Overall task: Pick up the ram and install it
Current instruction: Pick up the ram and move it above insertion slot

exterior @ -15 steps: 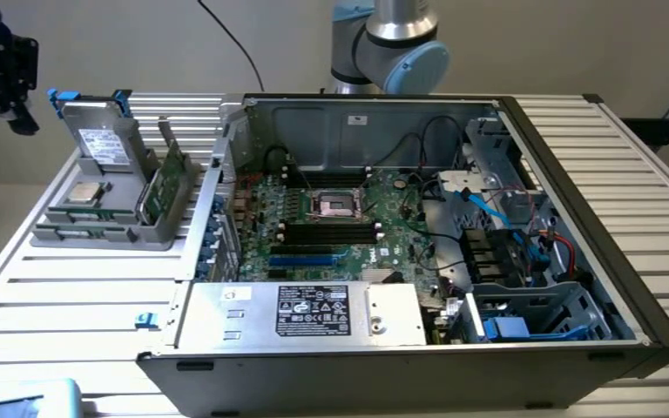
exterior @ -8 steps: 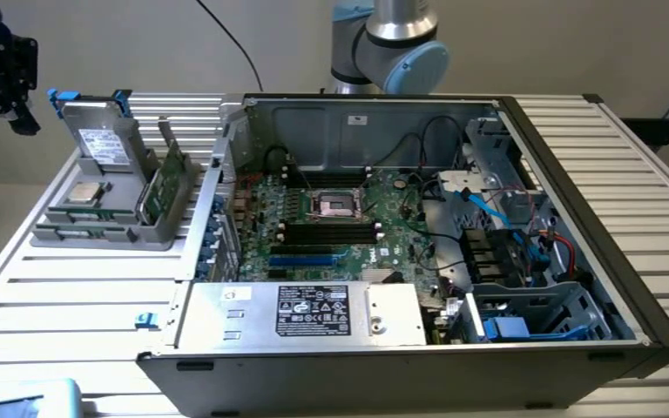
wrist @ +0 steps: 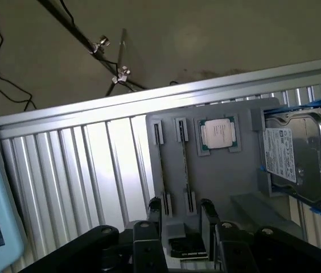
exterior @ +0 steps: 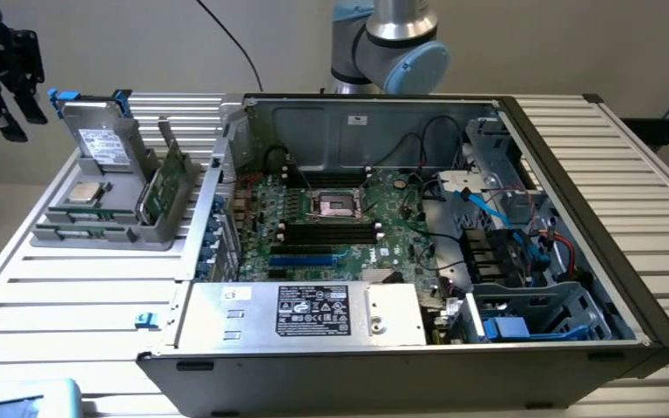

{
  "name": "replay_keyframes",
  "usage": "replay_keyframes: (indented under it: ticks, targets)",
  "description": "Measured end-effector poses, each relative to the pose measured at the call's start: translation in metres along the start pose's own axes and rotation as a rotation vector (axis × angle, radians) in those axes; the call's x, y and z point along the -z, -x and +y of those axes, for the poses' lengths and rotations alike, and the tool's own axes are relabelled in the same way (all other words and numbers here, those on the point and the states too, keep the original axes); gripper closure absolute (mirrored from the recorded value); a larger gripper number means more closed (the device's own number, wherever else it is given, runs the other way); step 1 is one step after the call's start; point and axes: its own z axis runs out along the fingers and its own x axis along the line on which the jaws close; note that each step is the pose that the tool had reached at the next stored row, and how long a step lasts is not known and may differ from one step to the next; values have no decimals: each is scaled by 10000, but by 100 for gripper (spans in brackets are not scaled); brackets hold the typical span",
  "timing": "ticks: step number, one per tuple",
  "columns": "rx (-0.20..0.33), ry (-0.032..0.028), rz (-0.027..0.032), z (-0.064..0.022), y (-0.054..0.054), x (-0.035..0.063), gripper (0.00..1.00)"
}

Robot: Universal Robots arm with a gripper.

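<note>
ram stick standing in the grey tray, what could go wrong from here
1. The ram stands on edge in a thin slot of the grey tray, near the hard drive and CPU. If the open claw came in off-line, it could strike the tray or tip the stick.
2. The memory slots lie deep in the computer case near cables, so the stick might snag or seat crooked.

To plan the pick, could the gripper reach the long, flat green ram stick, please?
Probably yes: the ram stands upright in the grey holder, top edge uncovered, open gripper raised nearby.
</note>
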Motion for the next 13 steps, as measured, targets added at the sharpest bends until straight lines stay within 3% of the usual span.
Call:
replay_keyframes:
  ticks: [1,13]
  targets:
    - [0,-3,-1,-1,0,-8,57]
    - [34,-4,0,-116,17,-221,57]
